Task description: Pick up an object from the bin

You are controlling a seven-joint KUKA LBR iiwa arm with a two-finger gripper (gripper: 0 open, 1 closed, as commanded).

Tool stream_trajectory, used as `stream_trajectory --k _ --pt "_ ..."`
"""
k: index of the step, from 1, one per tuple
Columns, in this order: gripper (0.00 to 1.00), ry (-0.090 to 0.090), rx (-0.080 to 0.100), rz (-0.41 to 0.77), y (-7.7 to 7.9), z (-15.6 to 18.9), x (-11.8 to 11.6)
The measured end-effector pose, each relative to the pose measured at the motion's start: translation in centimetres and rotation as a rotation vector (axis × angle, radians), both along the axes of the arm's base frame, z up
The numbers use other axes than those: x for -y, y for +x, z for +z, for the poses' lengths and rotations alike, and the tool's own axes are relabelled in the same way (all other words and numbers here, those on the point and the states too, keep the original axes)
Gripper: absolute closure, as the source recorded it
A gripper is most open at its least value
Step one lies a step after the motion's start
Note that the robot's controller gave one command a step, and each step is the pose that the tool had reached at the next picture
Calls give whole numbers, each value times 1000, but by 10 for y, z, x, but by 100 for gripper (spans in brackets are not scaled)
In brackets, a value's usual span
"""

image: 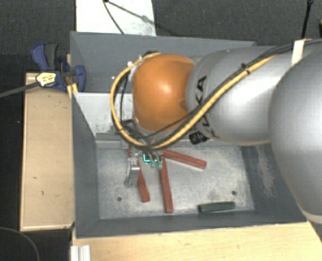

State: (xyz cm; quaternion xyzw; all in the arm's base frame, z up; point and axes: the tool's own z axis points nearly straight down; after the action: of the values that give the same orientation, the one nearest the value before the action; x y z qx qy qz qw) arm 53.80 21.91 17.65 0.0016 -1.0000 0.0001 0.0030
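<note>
Red-brown sticks [166, 192] beside jaws in bin [226, 170]; dark bar [216, 206], maybe rubber, apart.

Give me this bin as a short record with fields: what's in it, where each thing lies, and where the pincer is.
bin: grey metal
pincer: low near the floor, left of centre
nearest thing: short stick, reddish-brown, slanting just right of the pincer
long stick: reddish-brown, running toward the front wall
third stick: reddish-brown, slanting out rightward from under the arm
dark bar: flat by the front wall, apart from the sticks
held: cannot tell
</note>
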Motion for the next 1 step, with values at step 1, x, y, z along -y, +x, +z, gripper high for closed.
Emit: stream_trajectory --k 1 --pt "0 -2 0 68 0 -110 63"
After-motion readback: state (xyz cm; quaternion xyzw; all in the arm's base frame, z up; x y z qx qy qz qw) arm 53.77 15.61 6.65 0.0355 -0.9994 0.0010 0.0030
